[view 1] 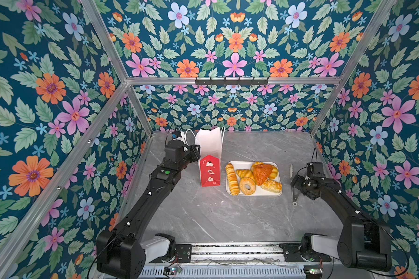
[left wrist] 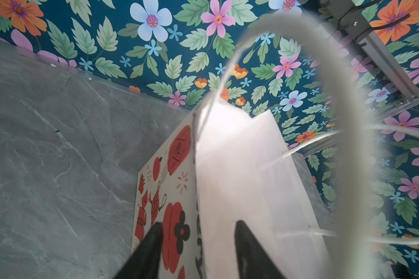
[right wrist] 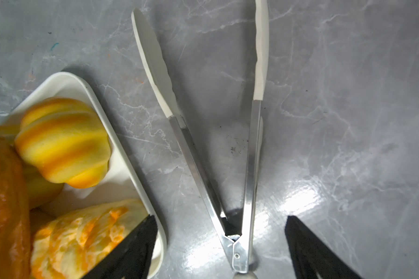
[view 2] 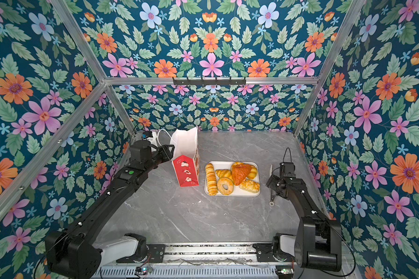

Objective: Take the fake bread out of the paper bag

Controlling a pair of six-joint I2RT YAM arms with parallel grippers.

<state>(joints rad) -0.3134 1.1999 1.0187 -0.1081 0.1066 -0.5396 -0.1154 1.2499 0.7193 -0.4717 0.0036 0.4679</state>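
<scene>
The red-and-white paper bag stands upright at the back left of the grey table, its white inside showing. My left gripper is open at the bag's rim. One finger lies over the printed outer face and the other over the white inside, well apart. The fake bread lies heaped on a white tray: plaited loaf, ring doughnut, orange-brown triangular pastry. My right gripper hangs open right of the tray, holding nothing.
Metal tongs with white tips lie spread on the table under my right gripper, next to the tray's rim. A white cord handle loops close to the left wrist camera. Flowered walls enclose the table.
</scene>
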